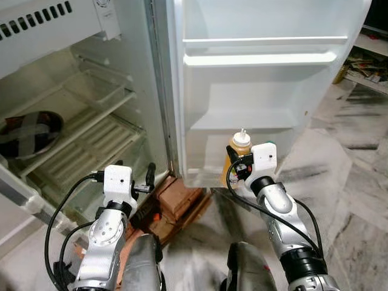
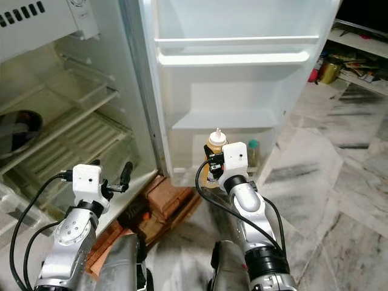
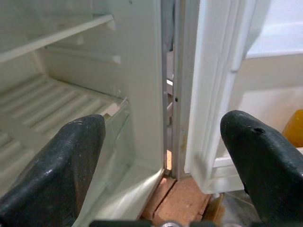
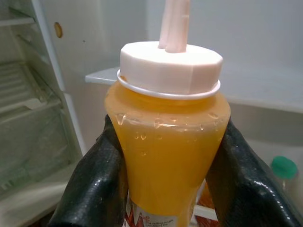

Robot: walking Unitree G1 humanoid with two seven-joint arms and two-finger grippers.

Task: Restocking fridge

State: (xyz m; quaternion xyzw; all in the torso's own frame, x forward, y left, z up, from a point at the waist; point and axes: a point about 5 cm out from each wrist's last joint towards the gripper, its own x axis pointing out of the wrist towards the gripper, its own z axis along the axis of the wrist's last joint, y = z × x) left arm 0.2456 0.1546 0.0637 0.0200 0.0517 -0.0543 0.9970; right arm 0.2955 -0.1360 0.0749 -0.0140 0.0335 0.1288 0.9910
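Two silver arms reach out low in front, closest to us. On the left, the left gripper hangs by the bottom of the open fridge, and its black fingers are spread wide with nothing between them. Past it sit the see-through fridge shelves, and a dark round dish rests on one far to the left. Under the fridge corner are some red bricks. Next comes the white fridge door, swung open, with its racks. On the right, the right gripper squeezes an orange sauce bottle around its narrower waist. The bottle has a white cap with a thin nozzle, and it stands up straight. It is low down, just in front of the bottom door rack, where a small bottle with a green cap already sits. The sauce bottle looks wet, with little drops on it, so it could slip down between the fingers. It could also bump the green-capped bottle and knock it over if it goes in too far to that side.
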